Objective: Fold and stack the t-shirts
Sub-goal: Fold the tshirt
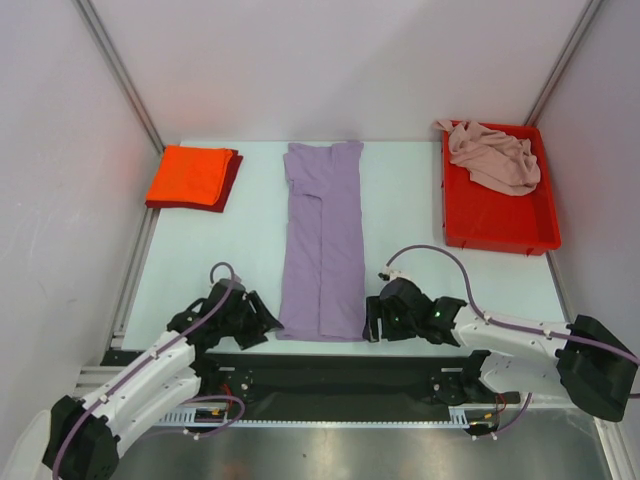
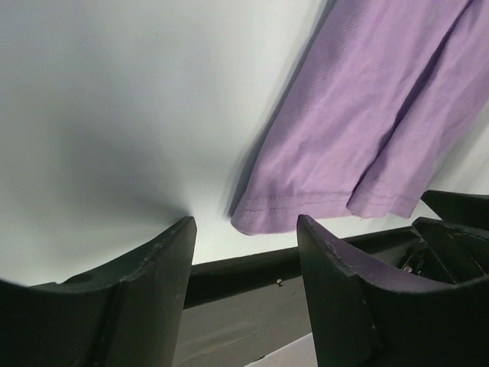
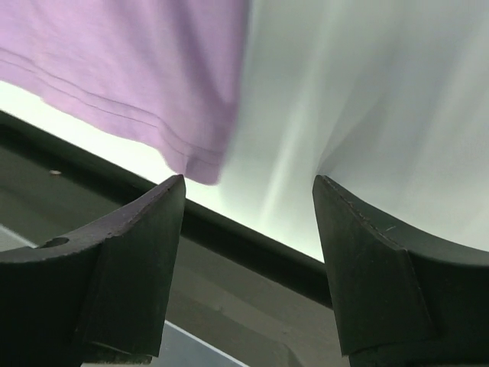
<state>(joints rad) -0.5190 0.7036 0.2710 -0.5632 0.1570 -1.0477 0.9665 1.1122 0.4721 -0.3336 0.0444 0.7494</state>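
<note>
Table (image 1: 420, 210) surface: four shirts in view.

Lavender t-shirt (image 1: 322, 245): lies flat on the middle of the table, folded lengthwise into a long narrow strip. It runs from near the far edge to near the near edge. Collar end is at the far side, hem at the near side. The two side flaps meet along a seam line down the centre.

Orange-red t-shirt (image 1: 190, 174): folded into a square at the far left corner, resting on top of the dark red t-shirt (image 1: 232, 180), which shows along its right and near sides.

Pale pink t-shirt (image 1: 493, 155): crumpled and unfolded, lying in the far part of the red tray (image 1: 500, 225) at the far right corner, with one part draped over the tray's far left rim.

Left gripper (image 1: 268, 322): low at the near edge, just beside the left hem corner of the lavender t-shirt (image 2: 367, 115). Jaws spread and holding nothing; the hem corner lies just beyond the opening.

Right gripper (image 1: 372, 322): low at the near edge, just beside the right hem corner of the lavender t-shirt (image 3: 130, 61). Jaws spread and empty; the hem corner sits just beyond the left fingertip.
</note>
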